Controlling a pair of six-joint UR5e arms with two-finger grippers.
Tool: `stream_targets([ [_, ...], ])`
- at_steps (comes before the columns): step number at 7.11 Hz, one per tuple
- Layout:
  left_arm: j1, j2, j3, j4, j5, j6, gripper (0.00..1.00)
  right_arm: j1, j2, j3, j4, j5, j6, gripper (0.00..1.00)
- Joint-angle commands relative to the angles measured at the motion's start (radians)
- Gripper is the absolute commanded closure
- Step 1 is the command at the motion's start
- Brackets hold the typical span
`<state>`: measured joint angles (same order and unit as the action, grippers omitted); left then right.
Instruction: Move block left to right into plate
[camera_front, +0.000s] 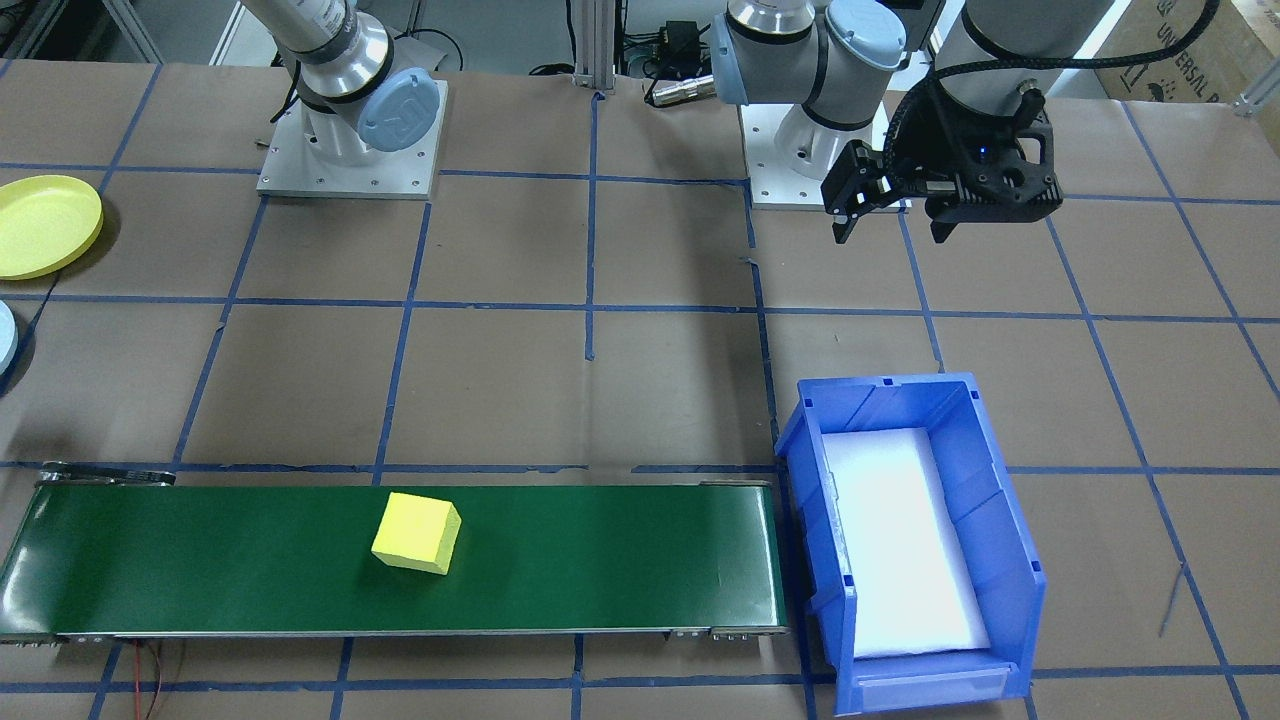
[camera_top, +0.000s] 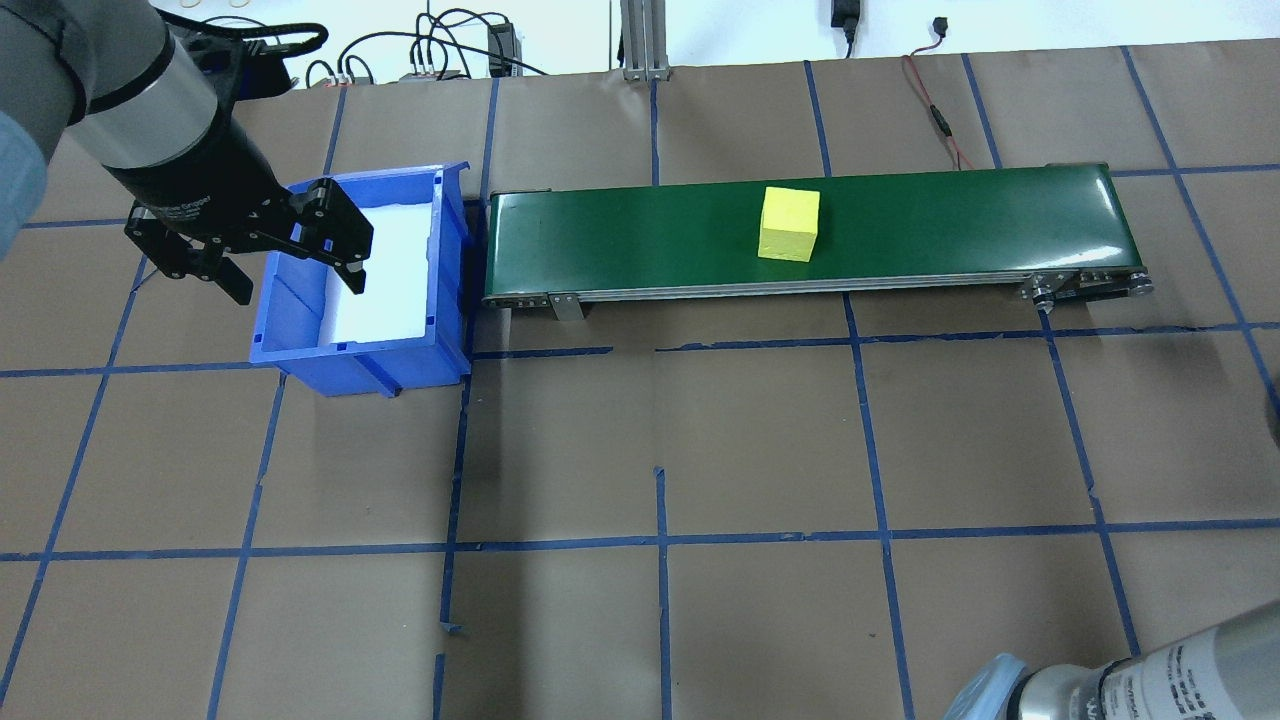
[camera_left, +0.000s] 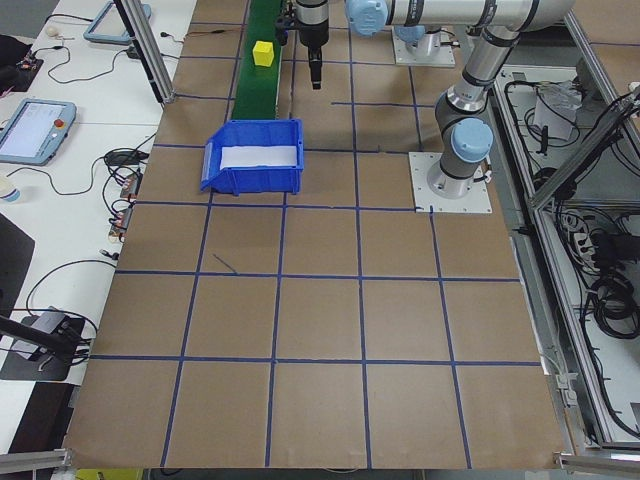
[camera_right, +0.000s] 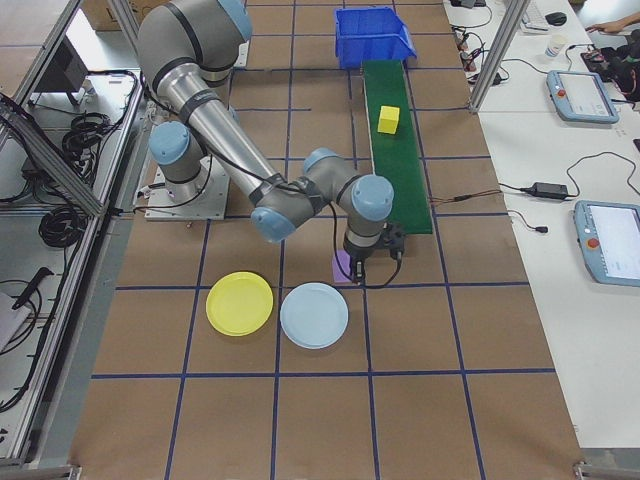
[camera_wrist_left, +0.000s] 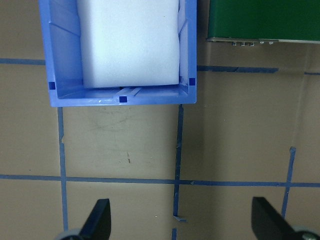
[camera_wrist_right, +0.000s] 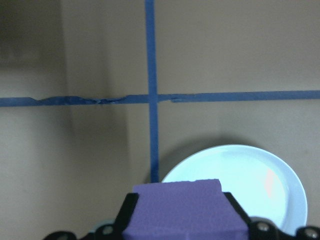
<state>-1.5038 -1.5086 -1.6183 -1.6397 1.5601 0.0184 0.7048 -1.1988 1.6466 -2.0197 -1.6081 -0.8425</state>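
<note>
A yellow foam cube (camera_front: 416, 534) sits on the long green conveyor belt (camera_front: 600, 560), a blue plastic bin (camera_front: 1000, 520) stands just off its end, the black left gripper (camera_front: 893, 225) hangs spread, and a round yellow plastic plate (camera_front: 42, 224) lies far off.

Yellow plate (camera_front: 42, 224) is cut by the front-facing view's left edge. Purple block (camera_wrist_right: 184, 208) is cropped at the right wrist view's bottom edge, its lower part unseen; right gripper (camera_wrist_right: 184, 231) fingertips are hidden there. Pale blue plate (camera_wrist_right: 235, 186) is partly covered by that block.
</note>
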Motion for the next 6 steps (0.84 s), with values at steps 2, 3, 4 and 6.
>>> stream_targets([
  [2, 0.010, -0.002, -0.003, 0.001, 0.000, 0.003, 0.00, -0.108, 0.013, 0.114, -0.146, -0.018, -0.033, 0.25],
  [3, 0.002, 0.001, -0.008, -0.002, 0.001, 0.011, 0.00, -0.111, 0.013, 0.113, -0.149, -0.021, -0.033, 0.00],
  [4, 0.002, 0.001, -0.002, 0.001, 0.002, 0.012, 0.00, -0.111, 0.016, 0.114, -0.145, -0.026, -0.032, 0.00],
  [6, 0.008, -0.004, -0.002, 0.005, 0.002, 0.015, 0.00, -0.111, 0.015, 0.113, -0.140, -0.016, -0.027, 0.00],
])
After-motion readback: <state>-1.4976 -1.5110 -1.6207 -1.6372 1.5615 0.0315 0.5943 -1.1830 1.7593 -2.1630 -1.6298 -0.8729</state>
